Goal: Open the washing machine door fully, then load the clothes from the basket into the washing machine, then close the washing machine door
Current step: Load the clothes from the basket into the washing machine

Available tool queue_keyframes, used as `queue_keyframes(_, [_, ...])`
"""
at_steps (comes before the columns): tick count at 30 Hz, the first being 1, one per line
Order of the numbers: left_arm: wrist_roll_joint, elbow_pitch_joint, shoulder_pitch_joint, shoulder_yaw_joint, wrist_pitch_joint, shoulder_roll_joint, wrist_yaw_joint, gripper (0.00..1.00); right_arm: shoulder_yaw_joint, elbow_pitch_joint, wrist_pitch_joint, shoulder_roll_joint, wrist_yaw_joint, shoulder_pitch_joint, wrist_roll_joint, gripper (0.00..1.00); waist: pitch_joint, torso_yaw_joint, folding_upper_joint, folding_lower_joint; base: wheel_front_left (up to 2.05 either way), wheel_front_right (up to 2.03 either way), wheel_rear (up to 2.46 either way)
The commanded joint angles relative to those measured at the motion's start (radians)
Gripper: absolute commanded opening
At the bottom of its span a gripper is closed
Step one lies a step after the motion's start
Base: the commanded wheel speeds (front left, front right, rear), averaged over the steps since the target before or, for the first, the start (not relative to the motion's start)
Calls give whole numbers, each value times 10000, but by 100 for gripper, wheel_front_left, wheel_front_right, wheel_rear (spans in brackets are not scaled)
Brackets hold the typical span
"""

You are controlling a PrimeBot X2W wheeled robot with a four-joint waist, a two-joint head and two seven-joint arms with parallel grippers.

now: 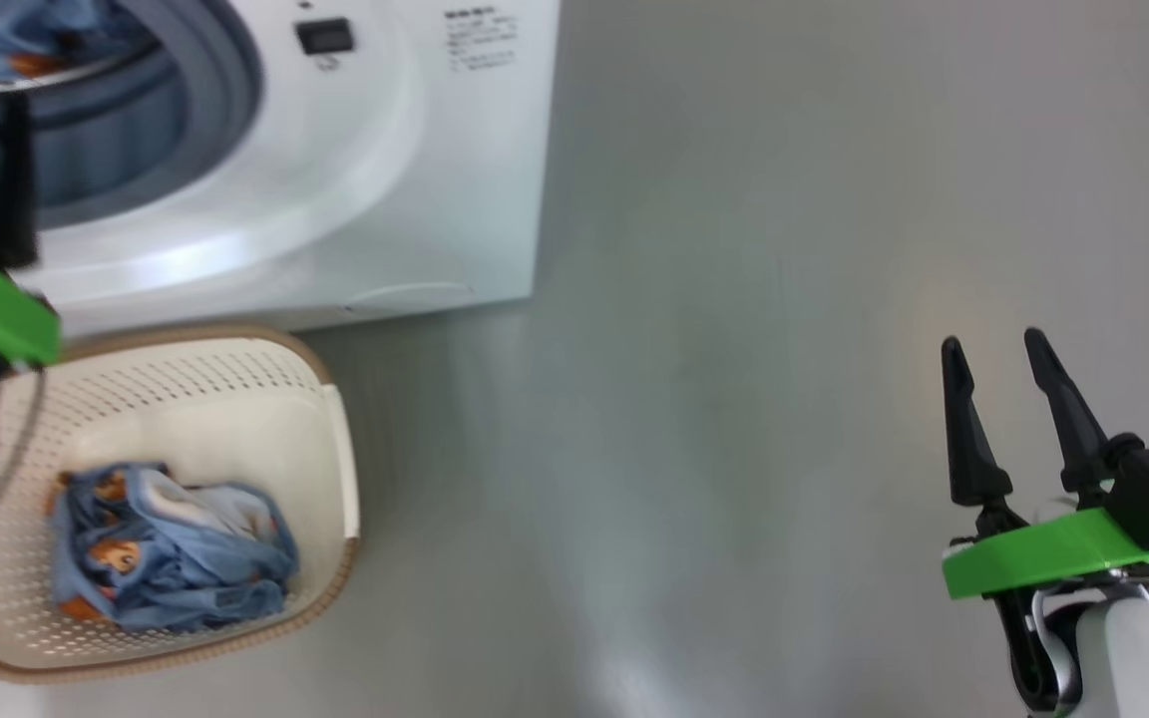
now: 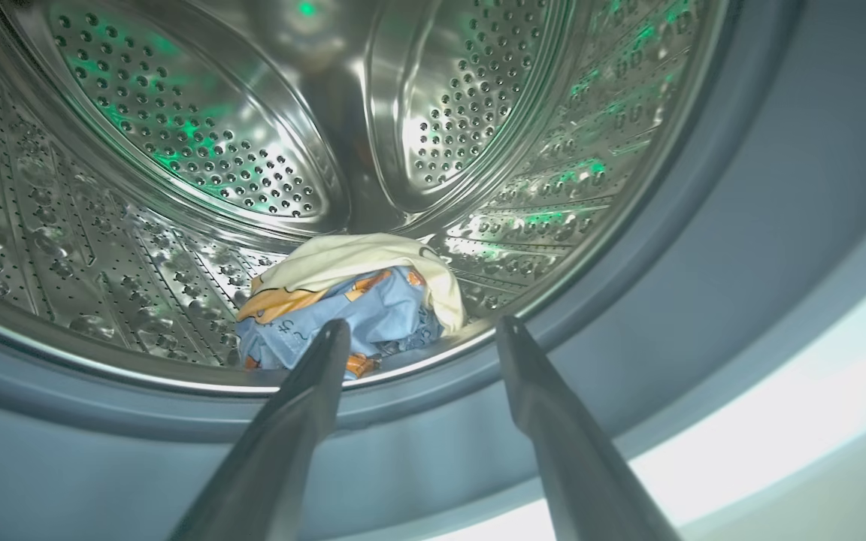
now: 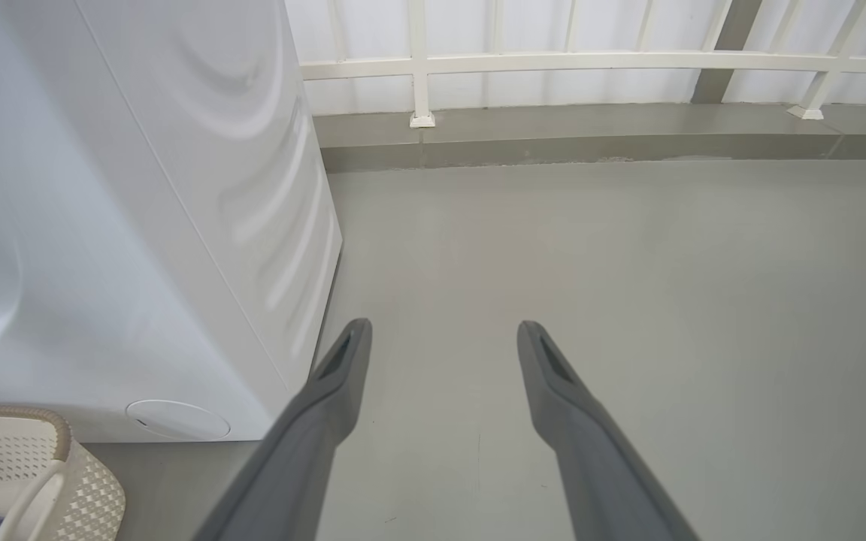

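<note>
Below the left gripper (image 2: pixel 414 330), spread and empty at the drum mouth, the basket (image 1: pixel 335 449) holds remaining clothes (image 1: pixel 166 548); the right gripper (image 1: pixel 998 359) hangs open, farther off.

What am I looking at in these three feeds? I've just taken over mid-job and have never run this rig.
You are seeing through three cameras on a two-armed wheeled robot. The head view looks down at the floor: the washing machine stands at top left, and the basket in front of it holds light-blue clothes. The right gripper shows at lower right, fingers apart, holding nothing, above bare floor. The left wrist view looks along the left gripper, also open and empty, into the steel drum, where a blue and cream bundle lies near the front edge. The right wrist view shows the machine's white side, the floor and a white railing.
</note>
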Motion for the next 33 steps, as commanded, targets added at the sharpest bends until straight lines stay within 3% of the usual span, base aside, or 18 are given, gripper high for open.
queue_keyframes(1, [-73, -710, 708, 435, -60, 460, 179, 100, 110, -328, 101, -83, 88, 359, -78, 100, -939, 671, 0, 0, 0, 0, 0])
queue_keyframes(11, [-143, -3340, 3718, 1148, -61, 55, 1110, 100, -140, -576, 329, -85, 88, 974, -60, 100, -2235, 1122, 0, 0, 0, 0, 0])
queue_keyframes(19, [107, -5186, 6156, 1703, -62, -827, 1770, 100, 50, -847, 451, -77, 88, 1515, 162, 100, -3497, 1233, 0, 0, 0, 0, 0])
queue_keyframes(33, [1177, -6527, 8860, 2297, -62, -2394, 2007, 100, 218, -1184, 730, -65, 88, 2518, 487, 100, -5040, 1229, 0, 0, 0, 0, 0])
